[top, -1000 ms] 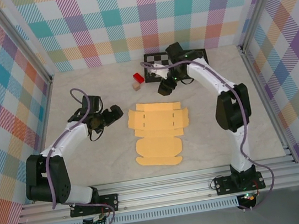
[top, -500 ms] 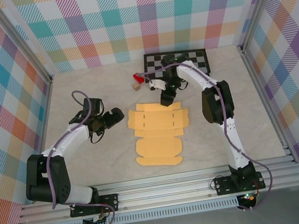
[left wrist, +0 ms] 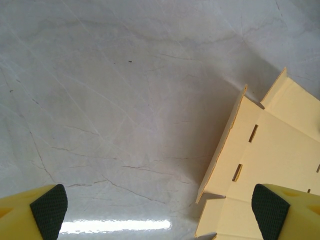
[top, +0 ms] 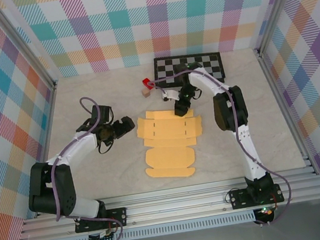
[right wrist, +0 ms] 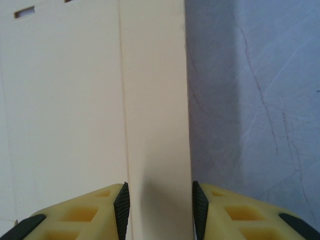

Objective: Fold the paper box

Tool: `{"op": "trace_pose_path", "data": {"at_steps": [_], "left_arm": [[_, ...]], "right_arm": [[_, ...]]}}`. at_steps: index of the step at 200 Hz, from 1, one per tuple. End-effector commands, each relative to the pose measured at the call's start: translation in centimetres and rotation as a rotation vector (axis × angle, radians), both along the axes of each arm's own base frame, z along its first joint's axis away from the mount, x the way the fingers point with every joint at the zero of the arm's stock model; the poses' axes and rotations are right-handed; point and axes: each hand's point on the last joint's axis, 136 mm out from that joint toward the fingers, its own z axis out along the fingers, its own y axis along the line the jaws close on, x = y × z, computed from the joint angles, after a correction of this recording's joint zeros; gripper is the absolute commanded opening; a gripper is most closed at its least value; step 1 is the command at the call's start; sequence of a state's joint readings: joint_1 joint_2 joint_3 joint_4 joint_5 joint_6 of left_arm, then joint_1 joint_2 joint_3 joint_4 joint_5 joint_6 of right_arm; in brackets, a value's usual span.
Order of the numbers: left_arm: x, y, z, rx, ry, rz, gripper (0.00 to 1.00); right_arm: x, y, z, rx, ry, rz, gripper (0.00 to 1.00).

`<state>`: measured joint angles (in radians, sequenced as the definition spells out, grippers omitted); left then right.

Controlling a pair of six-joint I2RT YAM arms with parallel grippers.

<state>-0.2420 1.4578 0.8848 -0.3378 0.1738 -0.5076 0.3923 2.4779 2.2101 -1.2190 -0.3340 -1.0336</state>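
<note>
Top external view: the paper box (top: pixel 168 141) lies flat and unfolded at the middle of the bench (top: pixel 278 115), a yellow-orange cut-out with flaps spread toward the top and bottom of the frame. The left pincer (top: pixel 123 125) sits just left of the box's upper left corner, apart from it. The right pincer (top: pixel 180 109) is down at the box's upper edge, right of centre. Above the box, a red block (top: pixel 147 83) and a tan block (top: pixel 145 91) sit together, with a checkerboard mat (top: pixel 200 65) at the upper right.

Left wrist view: the left pincer (left wrist: pixel 160 212) stands wide open, its 2 pads (left wrist: pixel 48 204) at the lower corners, holding nothing; the box (left wrist: pixel 277 145) fills the right side, 1 flap edge raised.

Right wrist view: the right pincer (right wrist: pixel 160 207) is partly open, its pads (right wrist: pixel 121 204) straddling a narrow flap of the box (right wrist: pixel 75 100). Whether they press it I cannot tell.
</note>
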Motion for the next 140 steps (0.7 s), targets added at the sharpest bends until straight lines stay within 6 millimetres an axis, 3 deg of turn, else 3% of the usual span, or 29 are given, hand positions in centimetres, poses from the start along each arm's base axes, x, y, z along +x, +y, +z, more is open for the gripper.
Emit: {"op": "trace_pose_path", "data": {"at_steps": [1,37,113,140], "left_arm": [[-0.4,-0.5,-0.7,0.011,0.014,-0.025,0.97],[-0.4,-0.6,-1.0,0.017,0.022,-0.026,0.97],[-0.2,-0.6,-1.0,0.023,0.025,-0.025,0.98],[-0.2,-0.6,-1.0,0.023,0.025,-0.023,0.98]], "right_arm": [[-0.5,0.2,0.4,0.031,0.025,0.029,0.4],[-1.1,0.1,0.3,0.032,0.043,0.044,0.39],[-1.8,0.1,1.3,0.036,0.031,0.092,0.02],[-2.1,0.2,1.7,0.024,0.017,0.112,0.0]]}}
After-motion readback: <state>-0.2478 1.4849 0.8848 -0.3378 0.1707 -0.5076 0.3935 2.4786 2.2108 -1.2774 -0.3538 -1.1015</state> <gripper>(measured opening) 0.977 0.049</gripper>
